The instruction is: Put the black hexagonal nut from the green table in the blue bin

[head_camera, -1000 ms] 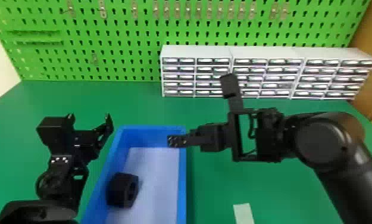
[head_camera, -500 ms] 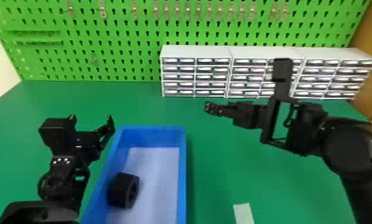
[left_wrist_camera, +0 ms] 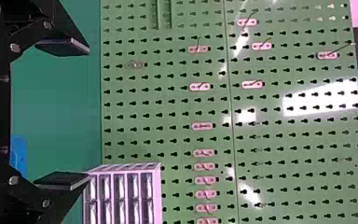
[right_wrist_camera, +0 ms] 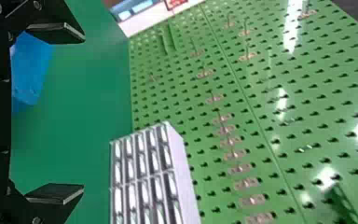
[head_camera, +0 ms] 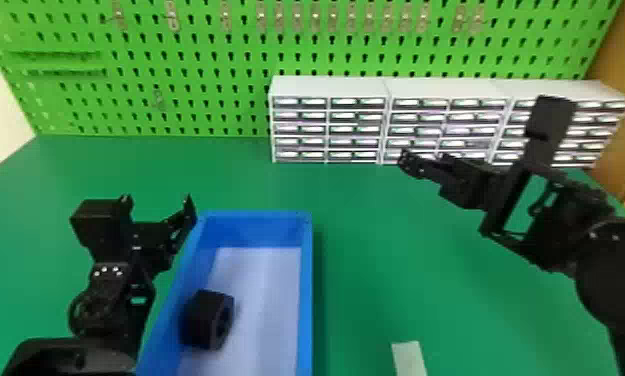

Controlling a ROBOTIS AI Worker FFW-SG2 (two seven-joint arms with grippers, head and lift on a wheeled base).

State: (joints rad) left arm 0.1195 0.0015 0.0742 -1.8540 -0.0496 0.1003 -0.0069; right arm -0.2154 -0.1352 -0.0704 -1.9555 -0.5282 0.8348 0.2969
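Since the earlier frames, the right gripper [head_camera: 410, 164] has swung away from the bin toward the robot's right and the far side of the worktop. The left gripper looks unmoved.

In the head view, the right gripper now appears in front of the grey-white cabinets of small drawers [head_camera: 328, 130], well apart from the bin. Its fingers [right_wrist_camera: 58, 33] are released, spread wide in the right wrist view. The left gripper [head_camera: 157, 200] is parked by the bin's left side, near its far left corner. Its fingers [left_wrist_camera: 63, 45] also stand wide apart, released, in the left wrist view.

The black hexagonal nut [head_camera: 203, 320] is inside the rectangular blue plastic bin [head_camera: 306, 280], on the pale bottom close to the left wall. It stands on one of its flat sides, with its hole facing roughly toward the bin's right wall.

The bin sits on the green worktop [head_camera: 426, 280]. To its right, near the close edge of the head view, lies a small whitish strip [head_camera: 409, 357]. Behind the worktop rises a bright green perforated pegboard [head_camera: 201, 55], with small metal hooks [head_camera: 172, 16] fixed to it.
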